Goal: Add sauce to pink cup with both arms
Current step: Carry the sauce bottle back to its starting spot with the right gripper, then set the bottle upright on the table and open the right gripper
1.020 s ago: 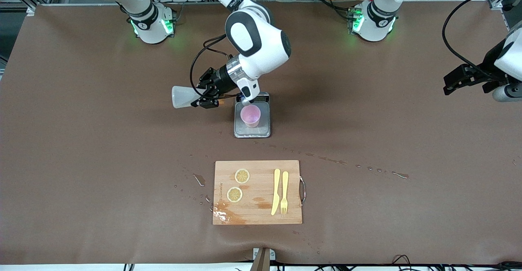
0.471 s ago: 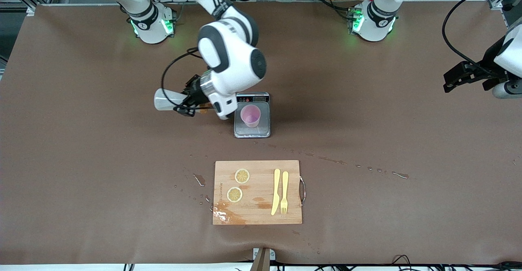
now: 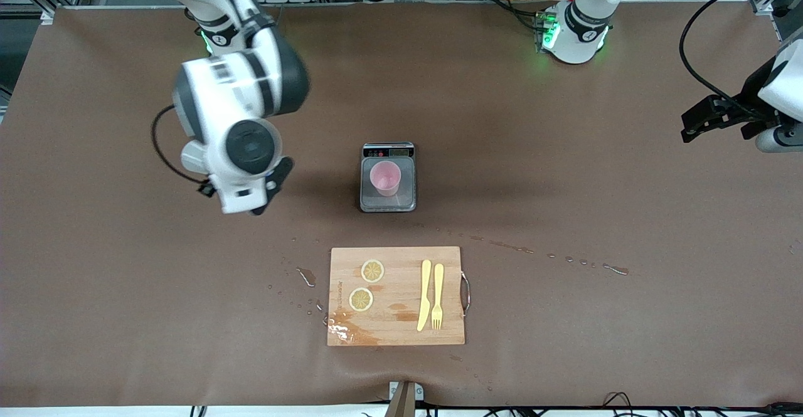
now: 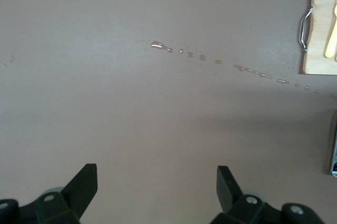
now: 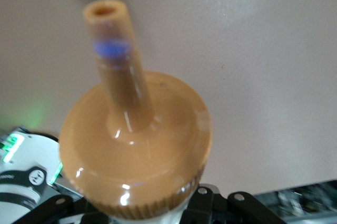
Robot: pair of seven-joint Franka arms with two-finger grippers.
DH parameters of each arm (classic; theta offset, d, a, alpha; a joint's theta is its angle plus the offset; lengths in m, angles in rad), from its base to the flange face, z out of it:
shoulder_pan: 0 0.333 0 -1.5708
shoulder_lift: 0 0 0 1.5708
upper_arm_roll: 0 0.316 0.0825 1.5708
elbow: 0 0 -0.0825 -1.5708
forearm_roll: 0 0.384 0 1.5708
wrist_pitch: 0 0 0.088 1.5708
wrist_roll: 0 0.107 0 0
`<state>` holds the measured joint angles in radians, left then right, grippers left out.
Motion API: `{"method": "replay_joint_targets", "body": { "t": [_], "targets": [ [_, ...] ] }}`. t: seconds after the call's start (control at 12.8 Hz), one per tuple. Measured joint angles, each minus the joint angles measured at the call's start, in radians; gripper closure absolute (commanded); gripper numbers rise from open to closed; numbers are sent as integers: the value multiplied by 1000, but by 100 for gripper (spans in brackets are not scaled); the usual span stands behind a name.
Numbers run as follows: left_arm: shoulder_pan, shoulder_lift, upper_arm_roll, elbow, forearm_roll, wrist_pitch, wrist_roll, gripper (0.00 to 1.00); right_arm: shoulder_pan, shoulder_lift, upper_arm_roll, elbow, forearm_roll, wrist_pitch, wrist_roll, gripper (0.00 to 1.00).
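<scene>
Withdrawn from the cup (image 3: 385,177), right gripper (image 3: 251,200) clamps sauce (image 5: 136,150) toward its arm's end; scale (image 3: 388,200), board (image 3: 396,296) apart. Left gripper (image 4: 157,190) waits, wide open, over bare tabletop (image 4: 158,103).

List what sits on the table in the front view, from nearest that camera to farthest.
Rectangular wooden cutting board with two lemon slices, yellow plastic knife and fork → pale pink plastic cup on grey scale.
</scene>
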<state>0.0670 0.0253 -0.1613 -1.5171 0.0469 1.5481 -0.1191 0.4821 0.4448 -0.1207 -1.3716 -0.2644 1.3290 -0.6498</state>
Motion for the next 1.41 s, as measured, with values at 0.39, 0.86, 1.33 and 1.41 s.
{"method": "replay_joint_targets", "body": {
  "t": [0.39,0.86,1.33,1.41],
  "targets": [
    [0,0,-1,-5,0,0,0,0,-203,-75,1,-127,101,216,-3,100],
    [0,0,-1,-7,0,0,0,0,-404,-121,1,-313,307,531,-219,100],
    [0,0,-1,-9,0,1,0,0,-467,-54,2,-426,507,797,-473,100],
    [0,0,-1,-9,0,1,0,0,-471,-49,3,-454,534,845,-521,100]
  ]
}}
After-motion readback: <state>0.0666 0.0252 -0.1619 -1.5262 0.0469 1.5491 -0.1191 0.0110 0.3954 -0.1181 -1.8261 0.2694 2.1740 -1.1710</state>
